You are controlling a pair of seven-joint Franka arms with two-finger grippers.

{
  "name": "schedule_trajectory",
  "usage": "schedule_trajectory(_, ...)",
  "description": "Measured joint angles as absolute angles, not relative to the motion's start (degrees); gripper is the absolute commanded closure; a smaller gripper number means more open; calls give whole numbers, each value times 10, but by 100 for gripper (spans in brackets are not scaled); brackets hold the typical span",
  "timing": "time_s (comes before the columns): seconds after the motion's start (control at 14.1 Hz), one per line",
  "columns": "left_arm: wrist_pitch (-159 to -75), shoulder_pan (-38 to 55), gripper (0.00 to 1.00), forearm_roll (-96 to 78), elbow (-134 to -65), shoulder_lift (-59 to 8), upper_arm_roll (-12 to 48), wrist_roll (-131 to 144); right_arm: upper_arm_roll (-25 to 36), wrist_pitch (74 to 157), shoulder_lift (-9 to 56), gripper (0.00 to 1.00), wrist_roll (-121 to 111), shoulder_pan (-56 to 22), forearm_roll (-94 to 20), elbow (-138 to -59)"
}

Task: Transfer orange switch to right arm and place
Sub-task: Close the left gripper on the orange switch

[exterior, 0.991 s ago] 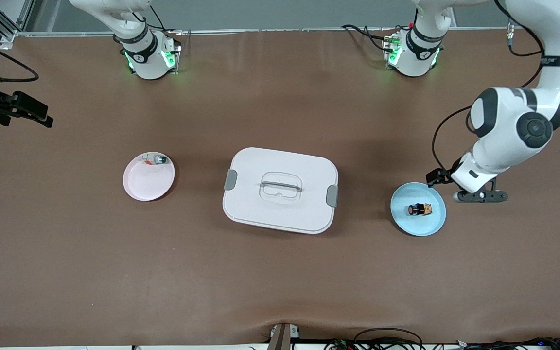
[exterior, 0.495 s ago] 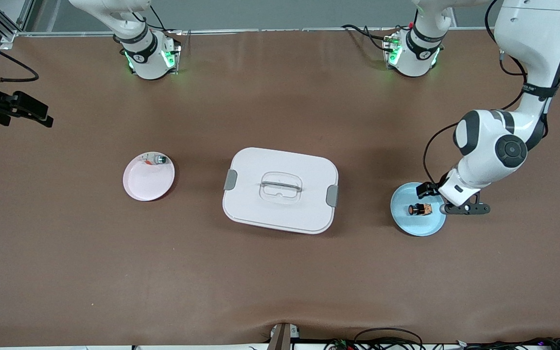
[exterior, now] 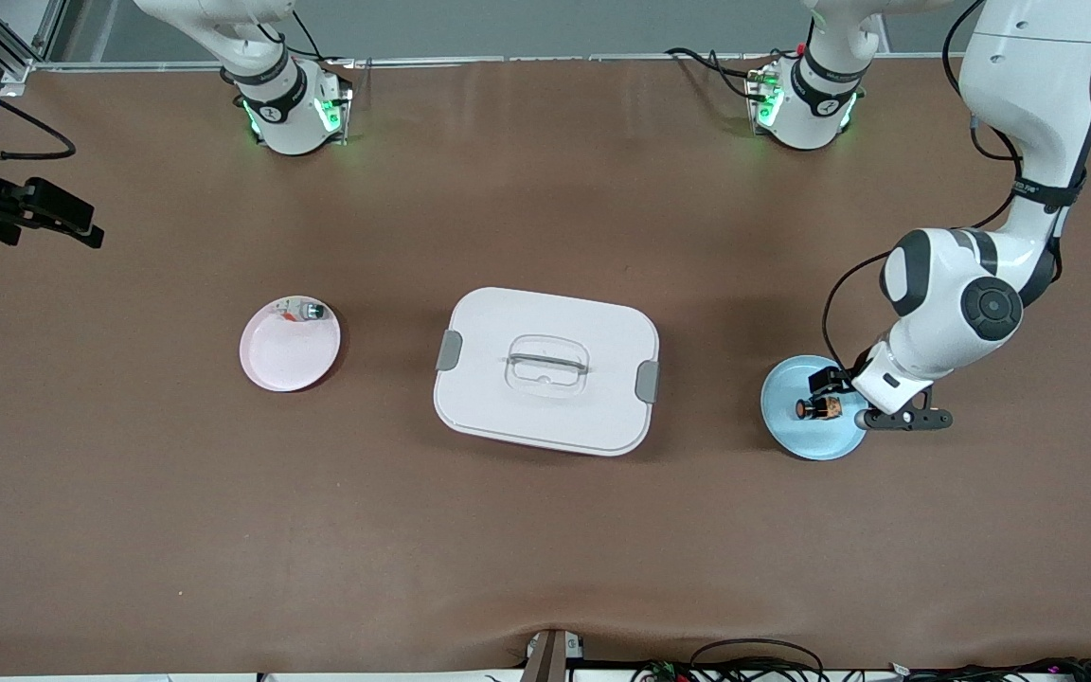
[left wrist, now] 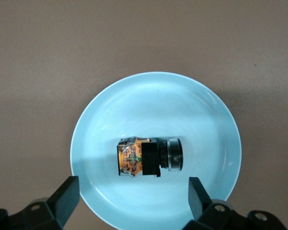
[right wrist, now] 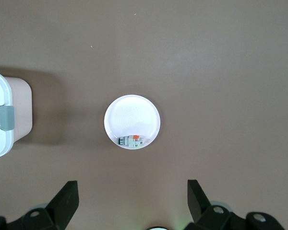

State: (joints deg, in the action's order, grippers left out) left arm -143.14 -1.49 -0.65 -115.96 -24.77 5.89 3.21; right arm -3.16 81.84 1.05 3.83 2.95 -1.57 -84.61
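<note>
Toward the left arm's end of the table, the orange switch (exterior: 817, 408) lies on its side in the middle of a pale blue plate (exterior: 796, 436). The left wrist view shows it clearly: black collar and round face at one end, orange-tan body at the other, resting on the plate's bare floor and touching nothing else. The left gripper (left wrist: 133, 194) hangs over that plate with its fingers spread wide, one fingertip (left wrist: 67, 194) to each side of the switch and neither touching it. In the front view the left arm's wrist covers the plate's edge on the side toward its own end of the table.

A white lidded box (exterior: 546, 369) with grey side latches sits at the middle of the table. Toward the right arm's end lies a pink plate (exterior: 282, 365) with a whitish-silver switch (exterior: 304, 310) at its rim, on the side farther from the front camera. The right gripper (right wrist: 133, 199) waits high over the table near that plate, its fingers spread and holding nothing; the front view shows it at the left edge.
</note>
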Motion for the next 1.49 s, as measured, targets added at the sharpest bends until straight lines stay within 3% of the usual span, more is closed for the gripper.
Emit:
schedule_trajectory(1.27,-1486,-17,0,-7,-1143,-315,72,47,-31,814,11,0,38,30,-16,-846)
schedule_trajectory(1.49,-1486,-17,50,-7,-1143,-320,72,47,-31,814,11,0,38,30,-16,-846)
